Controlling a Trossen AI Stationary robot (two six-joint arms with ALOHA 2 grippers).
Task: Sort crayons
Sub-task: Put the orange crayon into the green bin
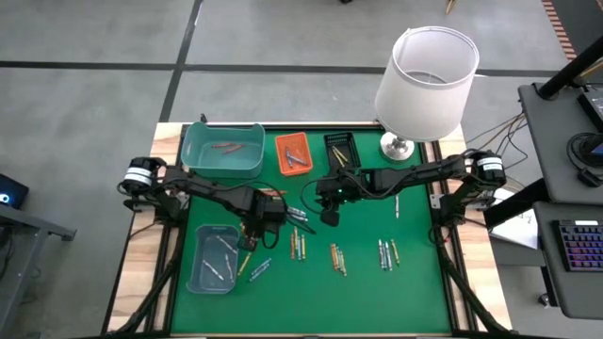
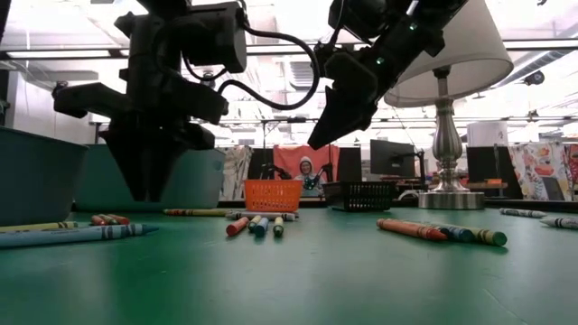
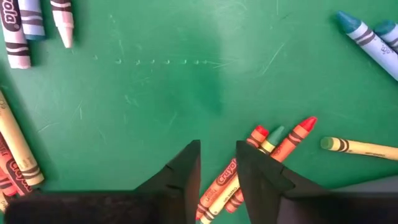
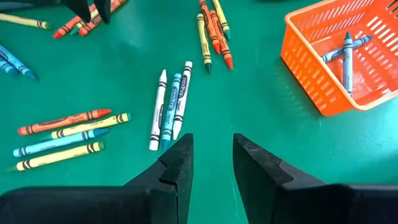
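Blue crayon [image 2: 77, 235] nearest the low camera, lying flat by the desk's front-left edge, wrapper text unreadable.

Left gripper [image 3: 217, 171] low over the green mat, left of centre, fingers slightly parted, nothing between them. Red and orange crayons [image 3: 261, 155] just beside the fingertips, partly hidden under one finger [image 3: 258, 177]. "Crayola" partly legible on an orange wrapper there; another Crayola mark cut off at the frame corner on a white-wrapped stick [image 3: 15, 28]. More sticks cropped at that view's sides.

Right gripper [image 4: 211, 155] hanging above mat centre, fingers parted a little, empty. Three crayons side by side, white and blue [image 4: 169, 109], just beyond its tips; "Crayola" print partly legible.

Outward: loose crayons [image 1: 339, 256] in small groups across the desk's front half. Orange basket [image 1: 292, 153] at the rear edge holding two bluish-grey crayons [image 4: 345, 53]. Black basket [image 1: 341, 149] right of it, two yellowish crayons inside. Large teal bin [image 1: 223, 151] at the rear-left corner with reddish sticks inside, blurred. Clear tray [image 1: 212, 256] at the front-left with pale sticks, colours hard to tell. Lamp [image 1: 424, 80] at the rear-right corner, shade covering its own stem from above.

Person [image 2: 305, 171] far behind the desk in low view, mostly hidden by the baskets.
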